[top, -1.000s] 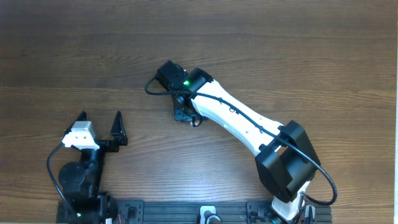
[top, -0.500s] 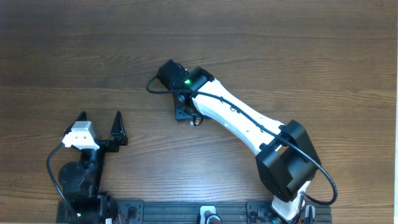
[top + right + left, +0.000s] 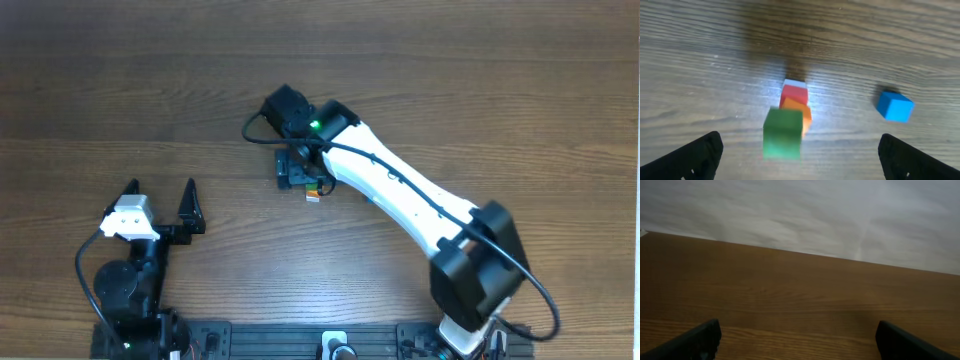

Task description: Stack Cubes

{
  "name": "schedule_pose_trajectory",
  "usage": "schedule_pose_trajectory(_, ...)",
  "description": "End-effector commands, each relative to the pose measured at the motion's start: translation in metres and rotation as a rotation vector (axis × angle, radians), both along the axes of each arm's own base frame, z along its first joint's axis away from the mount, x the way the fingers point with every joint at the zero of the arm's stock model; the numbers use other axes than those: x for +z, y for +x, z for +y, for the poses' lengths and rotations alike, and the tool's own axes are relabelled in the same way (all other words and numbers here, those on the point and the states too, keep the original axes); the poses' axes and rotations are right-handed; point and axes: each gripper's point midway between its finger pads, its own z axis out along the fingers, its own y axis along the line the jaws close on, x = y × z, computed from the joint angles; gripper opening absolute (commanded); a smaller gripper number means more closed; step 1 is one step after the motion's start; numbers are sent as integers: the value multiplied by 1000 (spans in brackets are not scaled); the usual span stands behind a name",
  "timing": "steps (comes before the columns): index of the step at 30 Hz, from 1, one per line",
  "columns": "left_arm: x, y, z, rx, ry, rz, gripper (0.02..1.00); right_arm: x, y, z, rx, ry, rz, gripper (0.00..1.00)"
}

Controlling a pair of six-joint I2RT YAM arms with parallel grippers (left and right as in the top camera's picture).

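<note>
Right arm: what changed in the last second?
The right arm shifted up the top view and slightly right; the right end effector is open above the cube stack. The left arm and the open left end effector stayed put.

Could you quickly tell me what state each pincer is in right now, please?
Left pincer: open, holding nothing.
Right pincer: open, holding nothing.

green cube [image 3: 782, 134] atop orange cube [image 3: 803, 113] and red cube [image 3: 793, 94], blue cube [image 3: 895, 106] apart
</note>
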Motion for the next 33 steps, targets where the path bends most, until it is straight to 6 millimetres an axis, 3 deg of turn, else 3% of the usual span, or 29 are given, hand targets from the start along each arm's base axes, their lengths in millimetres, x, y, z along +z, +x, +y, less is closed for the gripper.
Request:
schedule_pose_trajectory(1,-1,0,0,-4,18,-4,1000,52,10,-28,-52,25,-108,991)
schedule_pose_trajectory(4,-1,0,0,-4,18,-4,1000,60,7,-56,-105,-1,-88,991)
schedule_pose_trajectory(7,-1,0,0,-4,18,-4,1000,56,3,-79,-150,-41,-39,991)
schedule_pose_trajectory(13,-1,0,0,-4,18,-4,1000,14,-3,-107,-163,-91,39,993)
schedule_pose_trajectory(19,-1,0,0,-4,18,-4,1000,-39,-11,-105,-136,-25,86,993)
schedule_pose_trajectory(23,-1,0,0,-4,18,-4,1000,-64,-17,-110,-147,-20,92,993)
schedule_pose_trajectory(33,-1,0,0,-4,18,-4,1000,-95,-25,-122,-159,-45,125,978)
